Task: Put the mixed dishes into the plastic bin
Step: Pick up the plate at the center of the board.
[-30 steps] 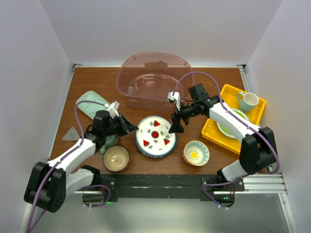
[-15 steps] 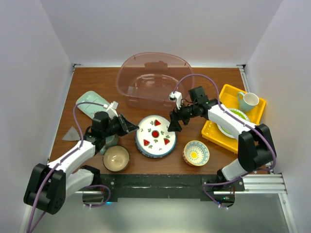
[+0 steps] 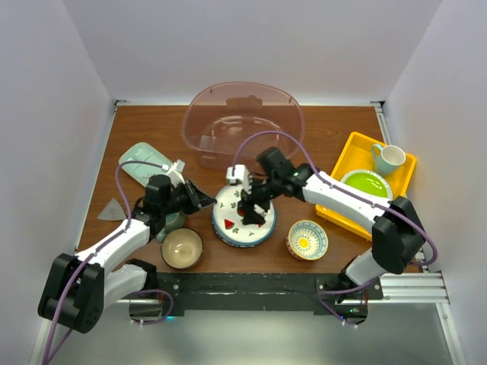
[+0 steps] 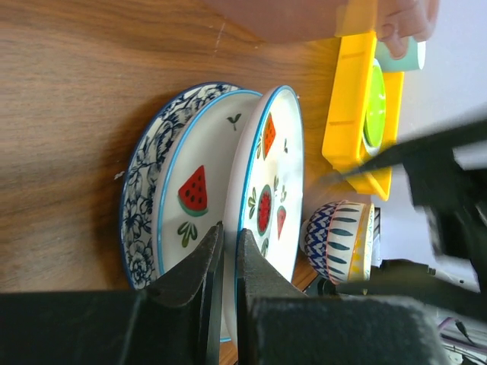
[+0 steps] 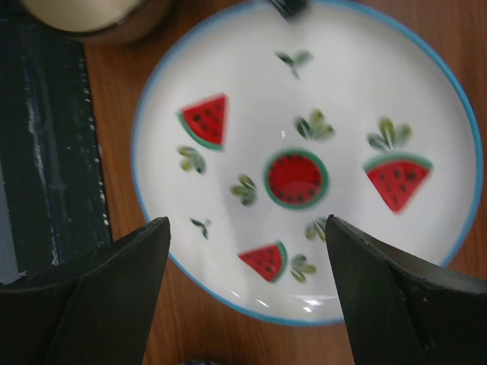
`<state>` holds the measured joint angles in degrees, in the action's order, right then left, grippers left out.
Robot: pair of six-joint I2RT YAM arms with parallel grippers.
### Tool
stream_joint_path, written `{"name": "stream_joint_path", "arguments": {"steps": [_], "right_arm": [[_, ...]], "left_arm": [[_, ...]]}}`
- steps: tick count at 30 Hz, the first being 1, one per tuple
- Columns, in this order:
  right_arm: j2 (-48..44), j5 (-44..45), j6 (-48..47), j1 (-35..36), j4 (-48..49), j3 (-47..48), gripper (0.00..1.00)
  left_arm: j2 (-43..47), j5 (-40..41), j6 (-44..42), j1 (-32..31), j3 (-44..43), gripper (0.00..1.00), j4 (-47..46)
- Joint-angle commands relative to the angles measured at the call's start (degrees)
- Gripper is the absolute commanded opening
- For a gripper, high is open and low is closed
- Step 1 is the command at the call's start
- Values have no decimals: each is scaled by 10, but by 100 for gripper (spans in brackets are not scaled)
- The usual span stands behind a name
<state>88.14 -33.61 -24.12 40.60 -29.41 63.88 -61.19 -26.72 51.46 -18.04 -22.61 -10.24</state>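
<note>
A white plate with red watermelon marks tops a stack at the table's middle. My left gripper is shut on its left rim. In the left wrist view this plate stands tilted up off a second watermelon plate and a blue-patterned plate, with the left gripper pinching its edge. My right gripper hangs open over the plate, its fingers spread wide and holding nothing. The plastic bin stands behind the stack.
A tan bowl and a patterned bowl sit near the front edge. A mint square dish lies at the left. The yellow tray at the right holds a lime-green plate and a teal mug.
The right arm swung left from beside the plate's right edge to above the plate, its jaws narrowing slightly. The left arm has stayed put on the rim.
</note>
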Motion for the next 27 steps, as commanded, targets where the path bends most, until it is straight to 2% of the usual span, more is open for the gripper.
{"name": "stream_joint_path", "arguments": {"steps": [1,2,6,7,9,10,13,20,27], "right_arm": [[10,73,-23,82,-17,88,83],[10,91,-9,98,-12,92,83],[19,243,49,216,21,93,84],[23,306,63,234,36,87,84],[27,360,68,276,53,77,86],[27,409,75,286,69,67,86],[28,470,84,314,91,52,86],[54,560,88,351,126,35,82],[82,573,88,364,123,39,74]], "left_arm": [[3,-22,17,0,-31,0,-33],[2,-18,20,0,-30,0,-32],[4,-11,29,0,-25,0,-36],[3,-10,32,0,-25,0,-36],[3,-8,38,0,-24,0,-36],[5,-5,41,0,-24,0,-36],[6,-1,46,0,-23,0,-35],[12,4,56,0,-24,0,-32],[17,5,70,0,-15,0,-41]]}}
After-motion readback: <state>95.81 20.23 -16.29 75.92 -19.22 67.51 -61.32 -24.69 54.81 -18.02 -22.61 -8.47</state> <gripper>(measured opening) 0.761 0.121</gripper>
